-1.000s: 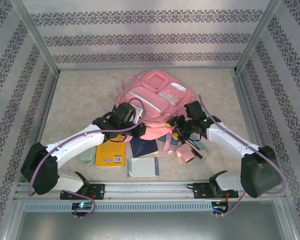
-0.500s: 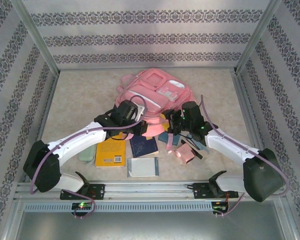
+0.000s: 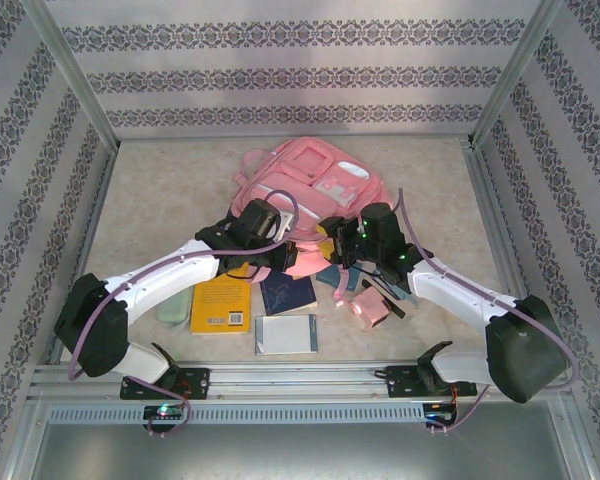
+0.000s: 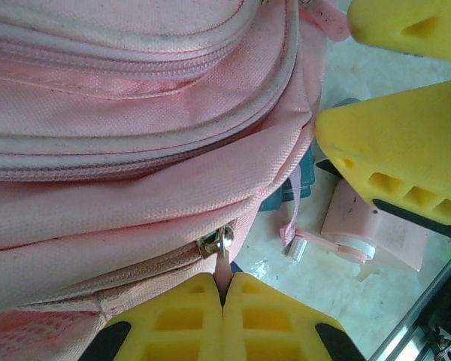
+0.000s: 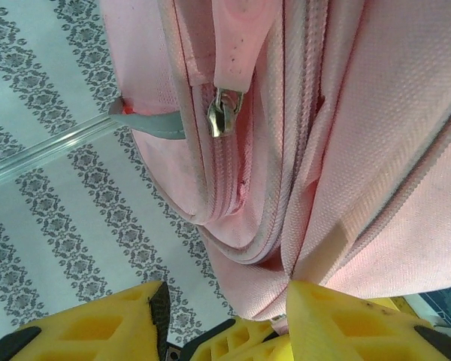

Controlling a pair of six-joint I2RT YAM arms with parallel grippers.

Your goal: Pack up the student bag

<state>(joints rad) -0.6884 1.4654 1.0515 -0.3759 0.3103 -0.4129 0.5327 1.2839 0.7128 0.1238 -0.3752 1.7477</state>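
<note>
Beige speckled tabletop [image 3: 165,195], striped patterned walls [image 3: 280,80], pink student bag [image 3: 310,180] at centre

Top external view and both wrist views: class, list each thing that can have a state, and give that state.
student bag, lying front up on the table, zips in view shut
left claw, shut on a zip pull of the bag
right claw, open, bag's edge between its jaws
yellow book, closed, flat, outside the bag
dark blue book, closed, flat, outside the bag
pale notebook, closed, flat
</note>
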